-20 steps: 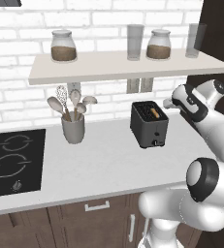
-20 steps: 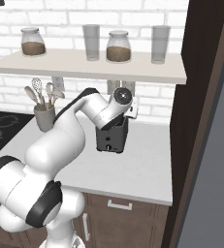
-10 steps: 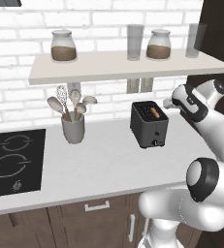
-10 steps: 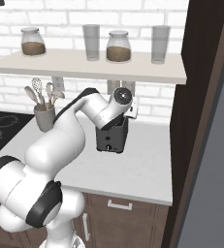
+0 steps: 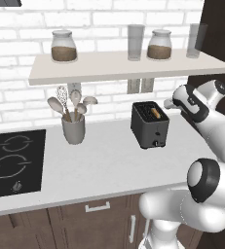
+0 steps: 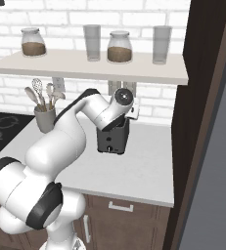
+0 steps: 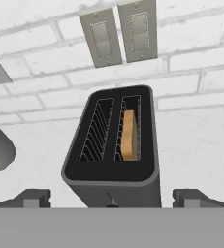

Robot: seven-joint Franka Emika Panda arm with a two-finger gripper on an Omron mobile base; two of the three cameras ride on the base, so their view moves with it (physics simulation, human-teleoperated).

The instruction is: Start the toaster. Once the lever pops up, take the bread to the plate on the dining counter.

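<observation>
Overhead, the arm reaches from the base up and over the worktop (image 5: 104, 165), its wrist bent so the hand looks down on the toaster (image 5: 150, 124). The gripper (image 7: 111, 197) hangs just above the toaster's near end; its two dark fingertips (image 7: 32, 197) stand wide apart at either side of the narrow front face, touching nothing, so the jaws are open. In the right base view the wrist covers the toaster's top and only the dark front shows below it (image 6: 112, 140).

The toaster stands upright on the white worktop against the brick wall, below two pale wall plates (image 7: 119, 32). Its right slot holds the bread (image 7: 128, 135), a golden-brown slice standing on edge; the left slot shows only wire guides.

Left of the toaster, well apart, a grey cup (image 5: 73, 129) holds a whisk and spoons. On the shelf (image 5: 123, 65) above stand two lidded jars (image 5: 63, 46) part-filled with brown stuff, and two glasses (image 5: 136, 42). A black hob (image 5: 14, 158) lies at the far left.
</observation>
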